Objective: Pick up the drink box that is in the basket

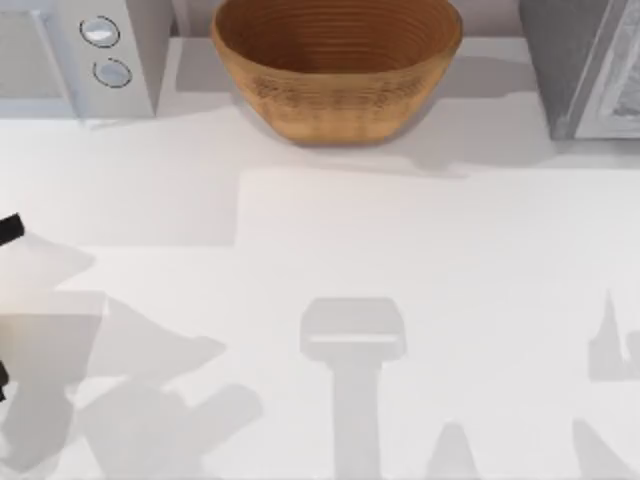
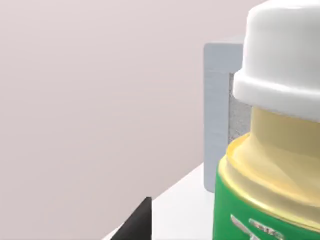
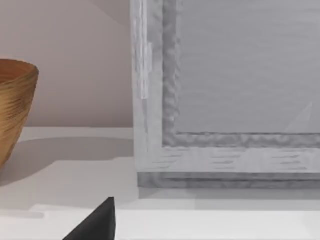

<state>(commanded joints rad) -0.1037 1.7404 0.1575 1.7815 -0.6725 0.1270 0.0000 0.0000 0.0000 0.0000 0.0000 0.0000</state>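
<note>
- Top view: the basket is seen at the far edge of the white table, midway between a grey-white box with round knobs in the left corner and a grey cabinet in the right corner.
- Only the basket's ribbed inner wall is seen from above, so where the drink box lies cannot be told.
- A small black part of the left arm is seen at the table's left edge, well apart from the basket.
- Left wrist view: a dark tip of the left gripper is seen low over the table. A bottle with a white cap, a cream neck and a green body stands upright, close ahead of this gripper, with a grey box farther behind it.
- Right wrist view: a dark tip of the right gripper is seen above the table. The grey cabinet stands ahead of this gripper, and the basket is ahead and off to one side, apart from the cabinet.
- Whether either gripper is spread or pressed together cannot be told.
</note>
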